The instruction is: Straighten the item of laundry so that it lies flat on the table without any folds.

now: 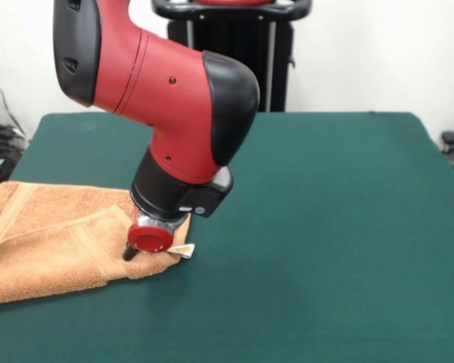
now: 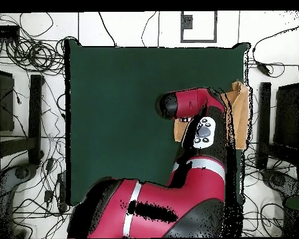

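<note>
Towel [image 1: 53,242]: one, folded over itself, at table [image 1: 325,227] edge, one white tag [image 1: 186,250] at its corner. One gripper [image 1: 130,253] down on that corner; finger opening not visible, can't tell.

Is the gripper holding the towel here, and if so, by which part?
Cannot be told: the gripper is down at the folded towel's corner near the white tag, its grip hidden.

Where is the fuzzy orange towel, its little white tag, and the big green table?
Orange-tan terry towel [image 1: 53,249]: front view, on its folded top layer.
Small white tag [image 1: 187,250]: front view, at the towel's corner beside the arm's tip.
Dark green felt table [image 1: 333,227]: front view, on bare tabletop.
</note>
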Available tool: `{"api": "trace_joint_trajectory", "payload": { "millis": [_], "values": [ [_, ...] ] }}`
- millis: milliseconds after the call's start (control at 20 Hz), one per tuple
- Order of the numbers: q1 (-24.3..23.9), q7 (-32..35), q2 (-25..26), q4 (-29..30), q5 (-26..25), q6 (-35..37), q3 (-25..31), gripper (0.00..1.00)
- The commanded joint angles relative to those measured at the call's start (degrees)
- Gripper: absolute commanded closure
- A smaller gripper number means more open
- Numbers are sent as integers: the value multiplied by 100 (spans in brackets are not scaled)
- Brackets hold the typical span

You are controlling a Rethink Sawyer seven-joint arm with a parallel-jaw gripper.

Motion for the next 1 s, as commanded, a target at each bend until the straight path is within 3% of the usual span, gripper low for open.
{"api": "trace_joint_trajectory", "payload": {
  "millis": [50,1000],
  "values": [
    [265,-364,376,127,484,-163,1002,100],
    [586,414,627,-156,1088,29,988,100]
  ]
}}
